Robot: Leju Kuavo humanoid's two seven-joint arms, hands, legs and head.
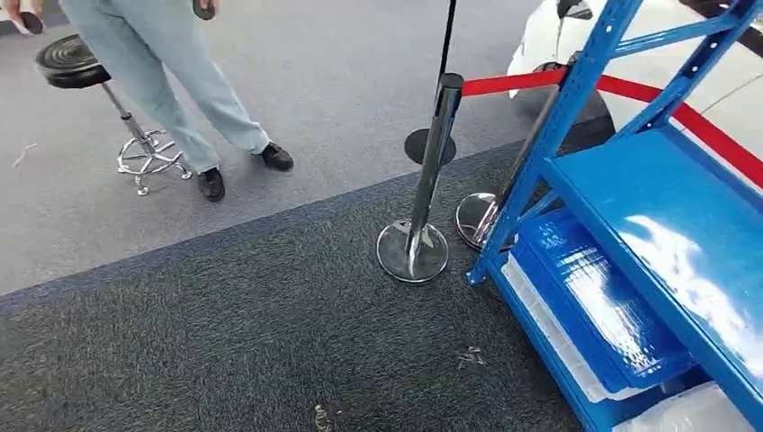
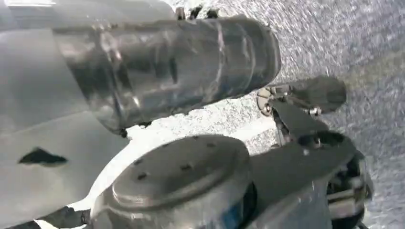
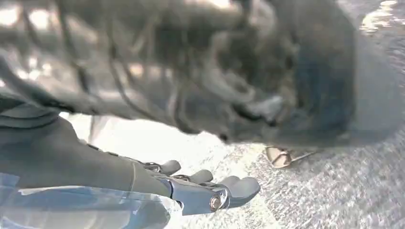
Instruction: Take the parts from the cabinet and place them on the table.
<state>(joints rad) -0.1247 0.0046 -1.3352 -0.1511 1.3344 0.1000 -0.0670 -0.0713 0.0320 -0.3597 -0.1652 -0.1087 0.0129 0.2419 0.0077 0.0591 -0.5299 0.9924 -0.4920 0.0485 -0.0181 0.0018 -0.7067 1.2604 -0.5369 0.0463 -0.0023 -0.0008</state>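
1. Parts look to sit in clear packs (image 1: pixel 693 409) low in the blue cabinet (image 1: pixel 666 207).
2. Right robot hand (image 3: pixel 210 188) hangs beside it, fingers loose, empty; left robot hand (image 2: pixel 305 124): cannot tell.
3. Stanchion (image 1: pixel 423 180) stands beside the cabinet.

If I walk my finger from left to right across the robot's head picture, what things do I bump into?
Black round stool on a chrome star base → person's legs in pale grey trousers and black shoes → shiny chrome barrier post with round foot → blue metal shelving rack, with blue plastic trays stacked low inside.
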